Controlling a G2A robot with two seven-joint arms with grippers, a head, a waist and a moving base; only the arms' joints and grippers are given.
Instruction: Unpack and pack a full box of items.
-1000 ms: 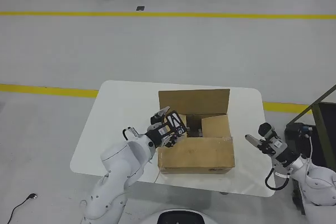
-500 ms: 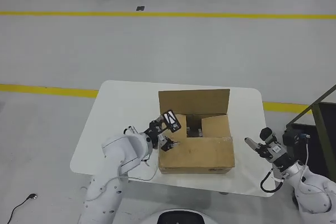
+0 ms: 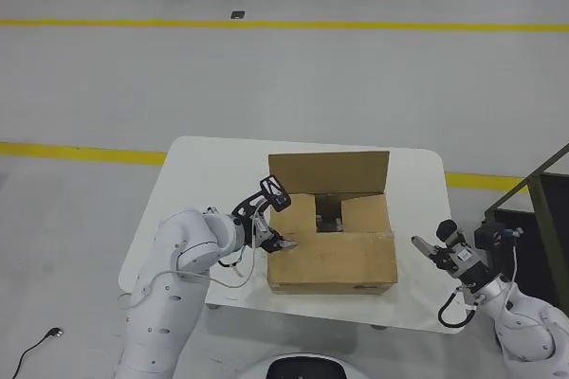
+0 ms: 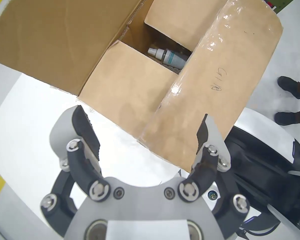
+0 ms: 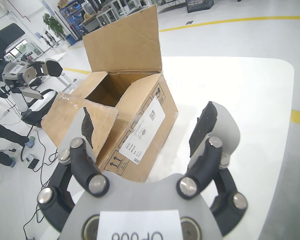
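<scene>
Backed left pincer (image 4: 141,112) off the box (image 3: 332,263): now spread wide, gripping nothing, with box corner just ahead of it and a bottle (image 4: 168,57) farther ahead inside. Holding right pincer (image 5: 148,108) spread, empty, box ahead, apart. Probably not done opening it; front flap next.

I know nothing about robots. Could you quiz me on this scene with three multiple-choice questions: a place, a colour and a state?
1. Where does the bottle lie? A on the floor; B inside the box; C on a chair.
2. What colour is the table? A white; B black; C green.
3. The left gripper is: A shut on the bottle; B open, holding nothing; C shut on a flap.
Answers: B, it shows through the gap in the box's top; A, its top is white; B, its fingers stand apart.
</scene>
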